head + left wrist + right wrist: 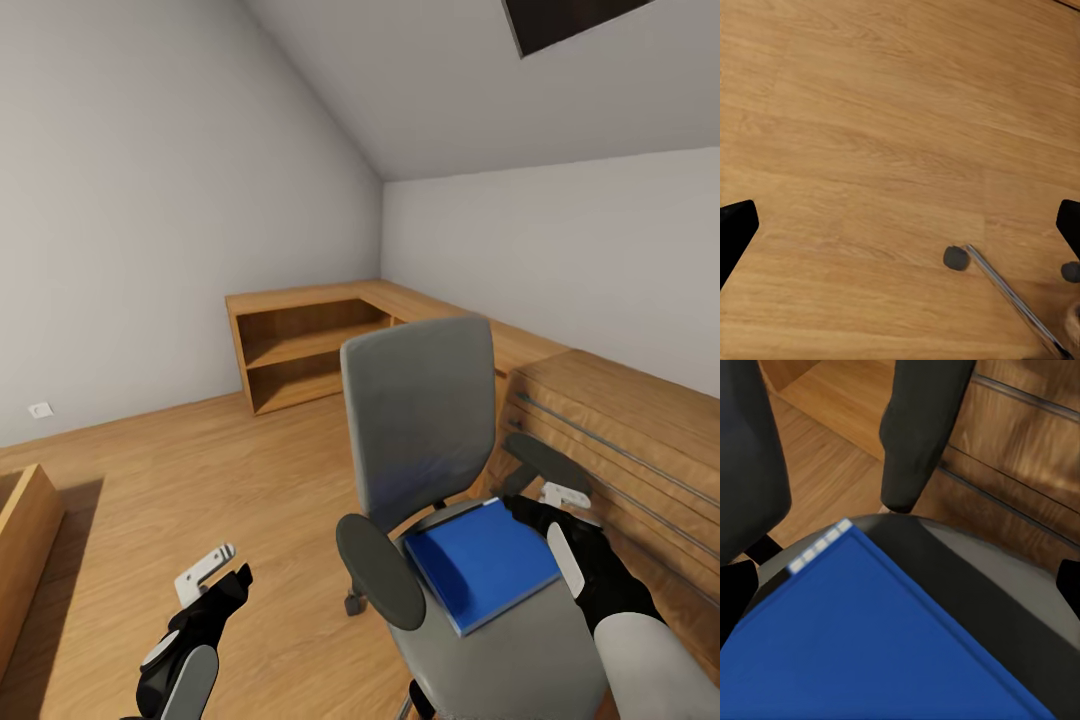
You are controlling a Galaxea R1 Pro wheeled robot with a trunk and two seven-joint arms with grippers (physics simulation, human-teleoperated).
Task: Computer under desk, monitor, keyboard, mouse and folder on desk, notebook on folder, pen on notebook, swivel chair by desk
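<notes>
**Blue folder waits on the chair in the attic bedroom**

Head view: pale grey walls, sloped ceiling, light wood floor (200, 470). The folder (485, 565) lies on the swivel chair (420, 420) seat at 5 o'clock, the right tool (560, 500) just over its far corner, grip unclear. Low wooden shelving (300, 350) stands at 12 o'clock.

Left wrist view: the left tool's fingers (735, 232) are spread wide, empty, over bare floor.

Right wrist view: fingertips apart, nothing held, above the folder.

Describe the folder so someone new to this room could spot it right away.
Find the swivel chair standing on the wood floor in front of the wooden units. The folder lies flat on its grey seat, between the black armrests. It is the only bright blue thing there.
</notes>
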